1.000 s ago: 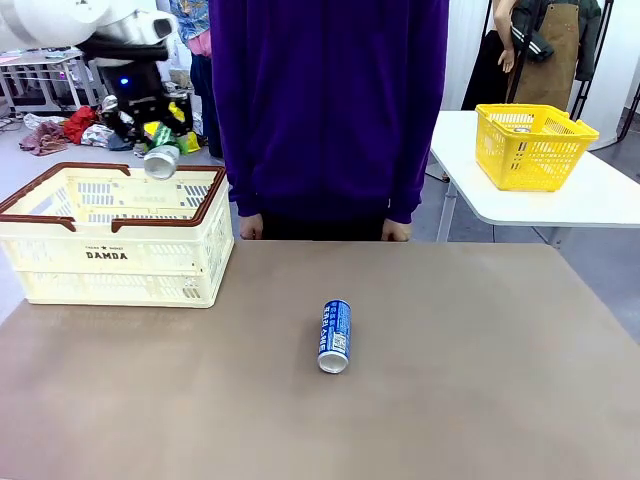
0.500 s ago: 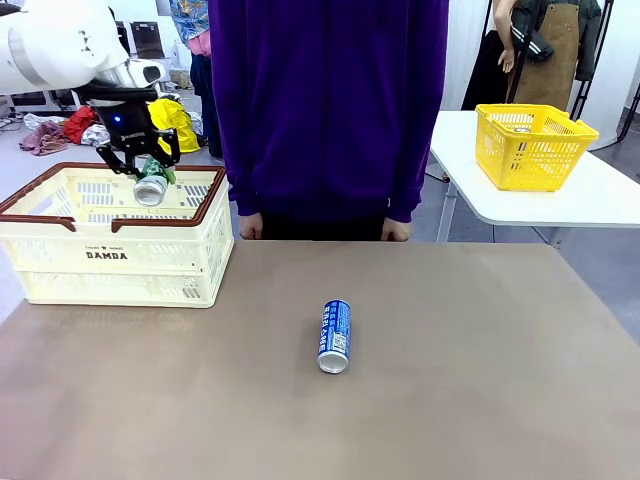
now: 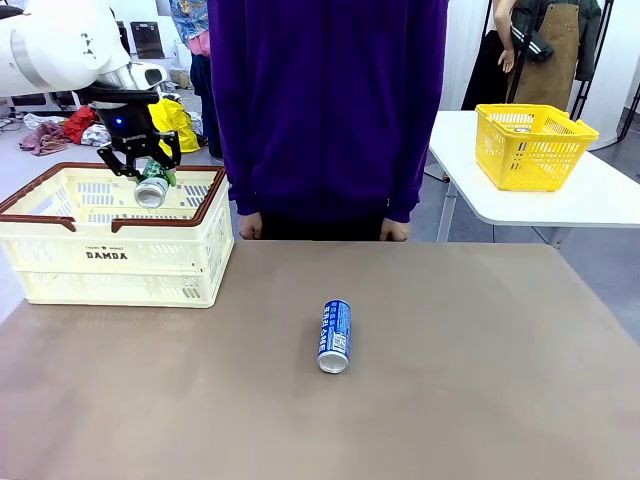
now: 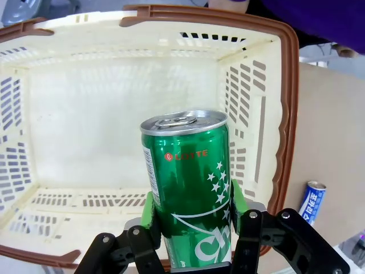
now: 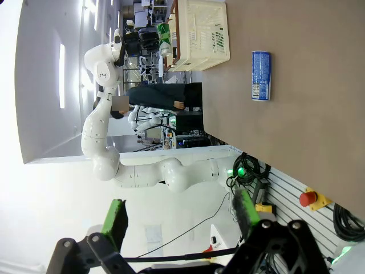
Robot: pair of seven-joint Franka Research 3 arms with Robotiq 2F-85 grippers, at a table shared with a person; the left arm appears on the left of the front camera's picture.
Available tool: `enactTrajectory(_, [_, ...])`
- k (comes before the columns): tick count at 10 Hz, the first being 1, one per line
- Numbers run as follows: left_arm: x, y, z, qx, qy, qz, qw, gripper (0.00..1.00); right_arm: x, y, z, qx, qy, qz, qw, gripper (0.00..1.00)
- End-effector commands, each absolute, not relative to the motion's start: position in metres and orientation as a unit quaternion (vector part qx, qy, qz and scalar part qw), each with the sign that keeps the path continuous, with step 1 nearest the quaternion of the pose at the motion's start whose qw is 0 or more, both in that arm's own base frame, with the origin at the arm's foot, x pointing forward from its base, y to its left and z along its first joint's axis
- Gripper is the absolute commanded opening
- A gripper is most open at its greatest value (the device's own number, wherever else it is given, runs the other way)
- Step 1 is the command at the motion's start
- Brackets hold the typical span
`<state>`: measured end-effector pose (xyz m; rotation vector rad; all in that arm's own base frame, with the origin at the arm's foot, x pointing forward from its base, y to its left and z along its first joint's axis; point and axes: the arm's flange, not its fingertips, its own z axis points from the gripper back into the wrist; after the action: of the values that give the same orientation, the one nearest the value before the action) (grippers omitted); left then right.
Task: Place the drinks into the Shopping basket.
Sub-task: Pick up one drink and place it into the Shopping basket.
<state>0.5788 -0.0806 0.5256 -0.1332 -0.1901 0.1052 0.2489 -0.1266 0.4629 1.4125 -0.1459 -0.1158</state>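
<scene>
While the left gripper (image 3: 150, 172) clamps the green can (image 3: 152, 188) just over the Shopping basket (image 3: 110, 256), it is better to lower it before letting go.
Smooth slim metal with silver ends may roll on the slotted cream plastic floor; the blue can (image 3: 335, 336) lies on the table (image 3: 480, 400) outside the basket, well apart; the right gripper (image 5: 181, 216) stands spread, holding nothing.

Basket (image 3: 60, 272) far left on table (image 3: 480, 385) — raised can (image 3: 152, 188) above; lying can (image 3: 335, 336) centre.

Green can (image 4: 188, 188) hangs above the cream Shopping basket (image 3: 115, 272); blue can (image 3: 335, 337) lies on its side, well apart.
</scene>
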Motion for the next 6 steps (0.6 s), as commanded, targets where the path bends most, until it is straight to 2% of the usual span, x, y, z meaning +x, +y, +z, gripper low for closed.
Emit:
enactTrajectory(1, [0.586,-0.088,0.522,-0.056,-0.116,0.043,0.991,0.00,0.252,-0.125,0.470,0.657,-0.067,-0.061,0.748,1.00])
enactTrajectory(3, [0.604,-0.090,0.497,-0.047,-0.116,0.031,0.992,0.00,0.252,-0.125,0.470,0.657,-0.067,-0.061,0.748,1.00])
enactTrajectory(6, [0.608,-0.090,0.458,-0.058,-0.090,0.044,0.993,0.00,0.252,-0.125,0.470,0.657,-0.067,-0.061,0.748,1.00])
